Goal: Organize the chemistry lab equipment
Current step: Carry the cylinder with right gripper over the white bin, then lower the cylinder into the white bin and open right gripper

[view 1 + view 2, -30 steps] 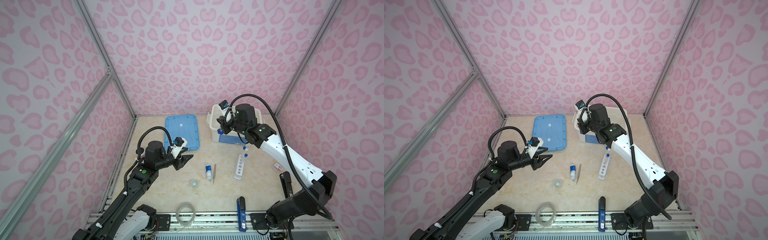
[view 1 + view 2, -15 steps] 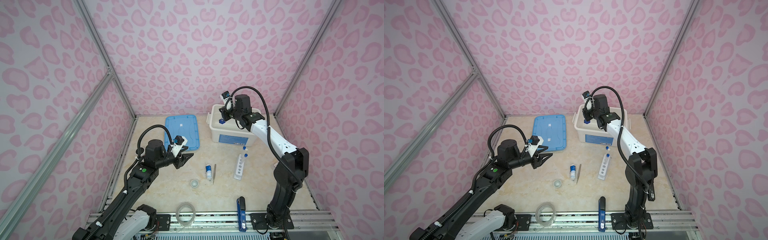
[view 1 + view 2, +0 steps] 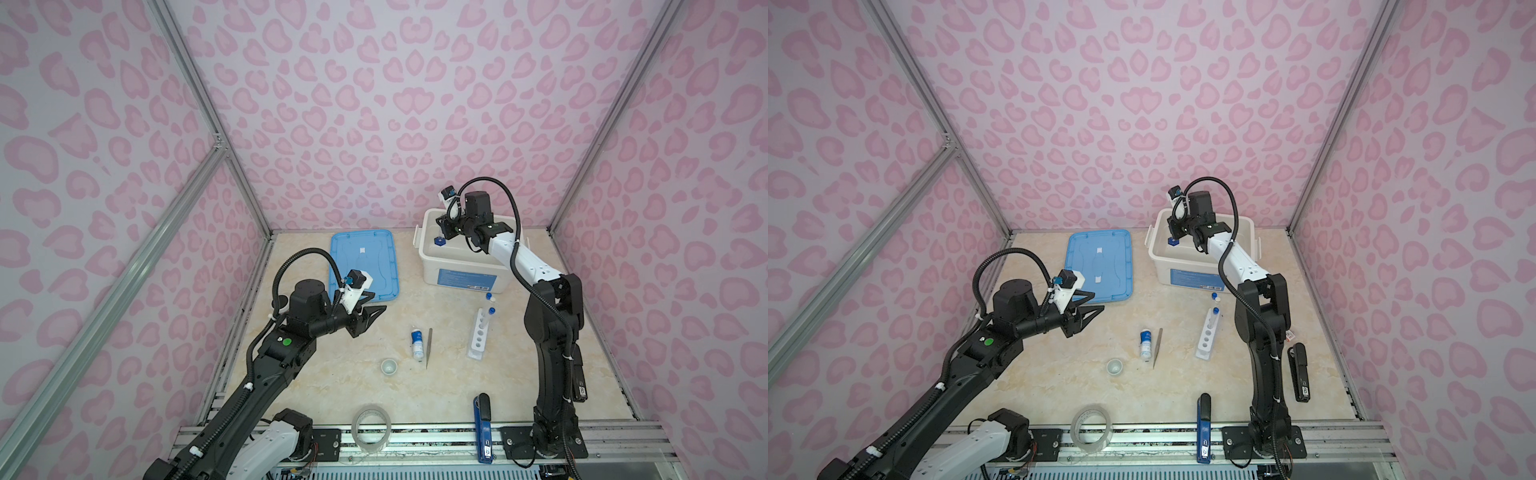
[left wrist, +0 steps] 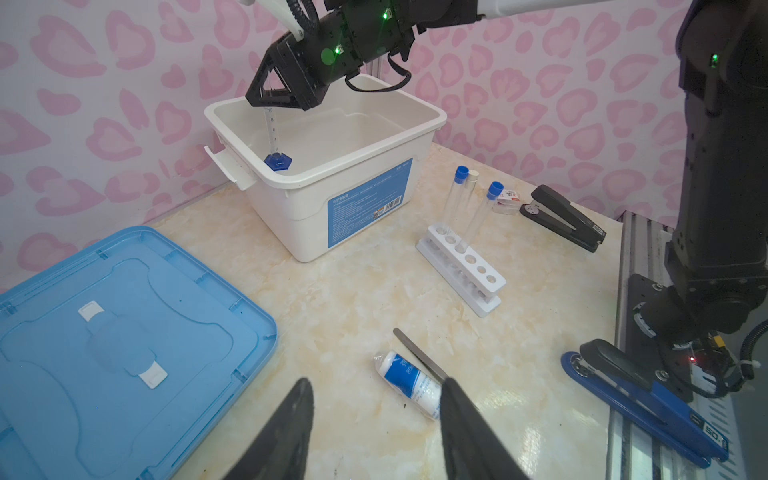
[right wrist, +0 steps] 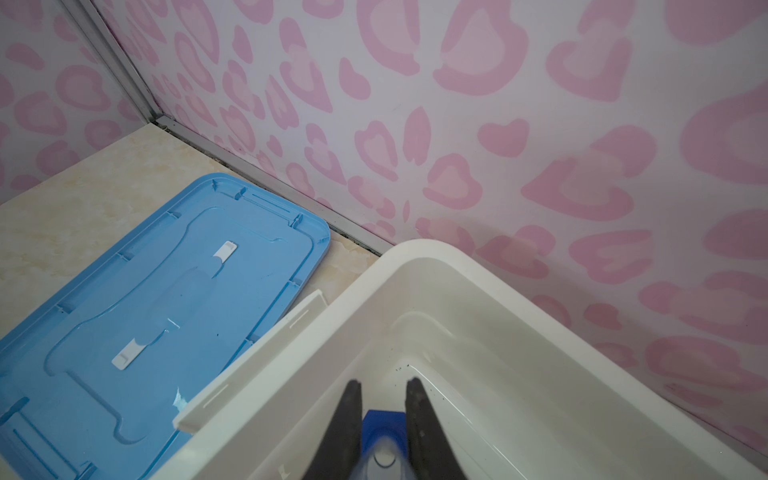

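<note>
**Right arm.** It rises from the near right corner of the desk, and its white forearm slopes to the white tub at the far edge, wrist turned down. The right gripper pinches the top of the blue-based clear cylinder. The cylinder hangs upright inside the tub, by the wall facing the blue lid. Whether its base rests on the tub floor cannot be told.

**Left arm.** It climbs from the near left corner with its forearm about level. The left gripper is spread and empty, held above the desk just off the lid's near edge.

**Desk middle.** The white bottle lies on its side with the tweezers just beside it. Toward the right edge the white rack holds the test tubes in its far holes.

**View differences.**
- **Left wrist view:** it alone resolves the cylinder's graduation marks and three tubes, two blue-capped and one pale-capped.
- **Both top views:** they add the small white dish, and the tape roll and blue stapler at the near edge.
- **A top view:** the black stapler shows whole by the right edge.
- **Right wrist view:** the fingers flank the cylinder's blue base from above.
</note>
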